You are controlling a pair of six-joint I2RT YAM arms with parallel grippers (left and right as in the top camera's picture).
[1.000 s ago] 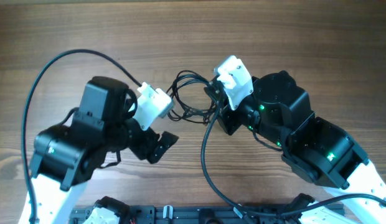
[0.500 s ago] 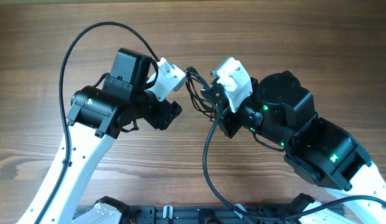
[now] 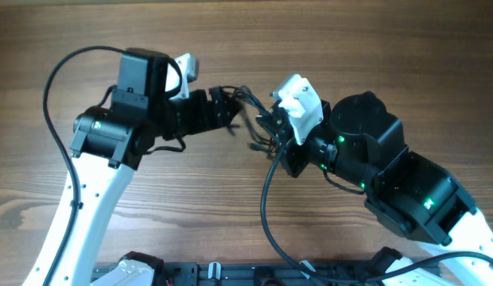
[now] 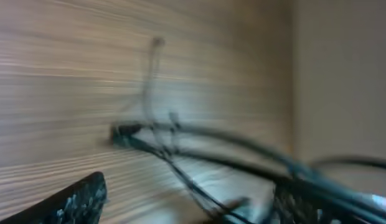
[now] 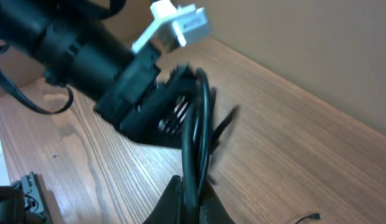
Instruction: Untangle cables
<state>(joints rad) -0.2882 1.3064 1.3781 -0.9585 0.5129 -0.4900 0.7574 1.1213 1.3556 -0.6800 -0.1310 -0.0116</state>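
Observation:
The cables (image 3: 248, 102) are a thin dark bundle of loops between the two grippers above the wooden table. My right gripper (image 3: 270, 131) is shut on a strand of the bundle; in the right wrist view the cables (image 5: 194, 143) run up out of its closed fingers (image 5: 193, 190). My left gripper (image 3: 224, 111) points right at the bundle. In the blurred left wrist view its fingers (image 4: 190, 196) stand wide apart, with strands of the cables (image 4: 199, 132) lying between and ahead of them. A small plug (image 5: 312, 216) lies on the table at the lower right of the right wrist view.
The wooden table (image 3: 390, 48) fills the overhead view. A thick black arm wire (image 3: 60, 71) arcs over the left arm, and another (image 3: 264, 206) loops below the right wrist. The arm bases stand at the front edge.
My left arm has swung up from the table's front and turned its gripper right, up to the cable bundle. The loops are still held by the right gripper, which has barely moved.

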